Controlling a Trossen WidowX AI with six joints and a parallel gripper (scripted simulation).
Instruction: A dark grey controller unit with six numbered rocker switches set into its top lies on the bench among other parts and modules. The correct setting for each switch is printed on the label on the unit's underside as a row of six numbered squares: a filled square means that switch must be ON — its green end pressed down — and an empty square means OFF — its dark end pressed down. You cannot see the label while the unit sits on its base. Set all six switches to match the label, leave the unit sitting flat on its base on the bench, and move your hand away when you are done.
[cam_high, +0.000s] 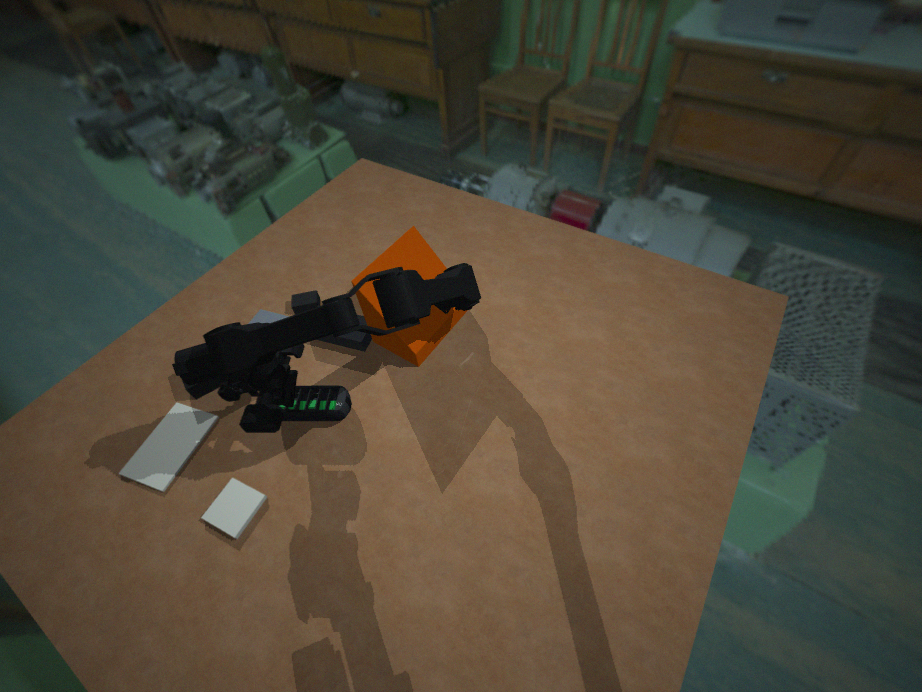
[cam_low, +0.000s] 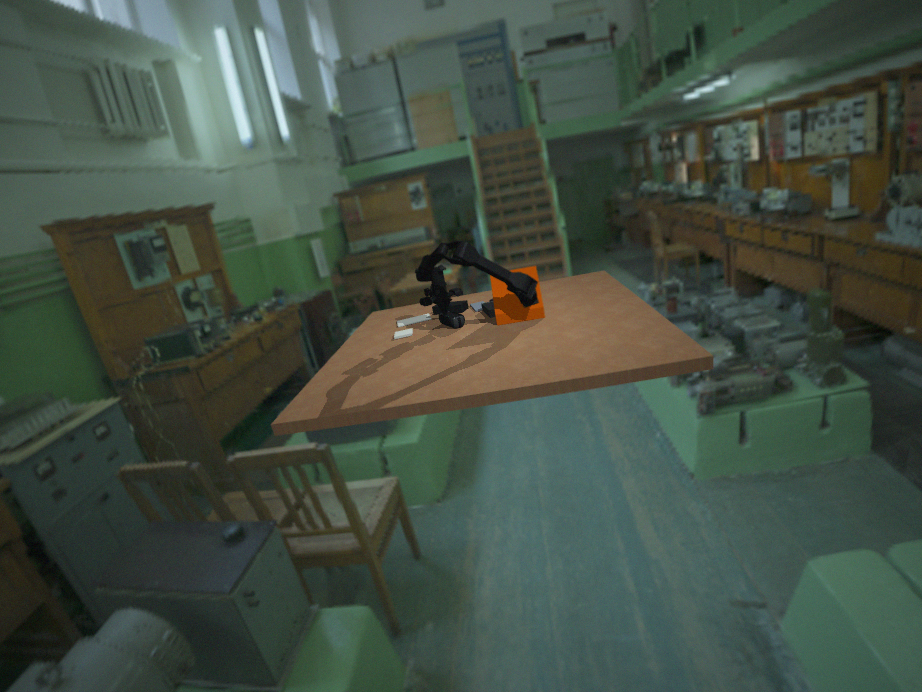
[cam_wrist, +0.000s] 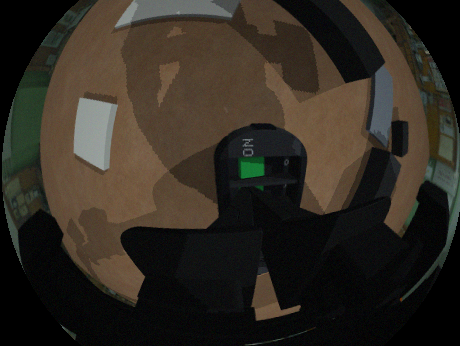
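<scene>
1. Pincer (cam_high: 262, 418): mine is closed on nothing, its tip low over the left end of the switch box (cam_high: 318, 405), which lies flat on the bench (cam_high: 595, 417) in front of the orange block (cam_high: 405, 260).
2. I judge the switch box stiff, hard-shelled and fairly light, likely to slide if prodded sideways; the rockers want a straight downward push.
3. To read the underside I would take it across its narrow width, near the middle of its long sides.
4. Count: one switch box; from above several green rocker ends show, the leftmost hidden under my pincer; the wrist view shows one rocker (cam_wrist: 251, 169) clearly.
5. Two pale slabs, one long (cam_high: 168, 445) and one small (cam_high: 233, 507); one orange block; a few dark parts behind my arm, too hidden to count.
</scene>
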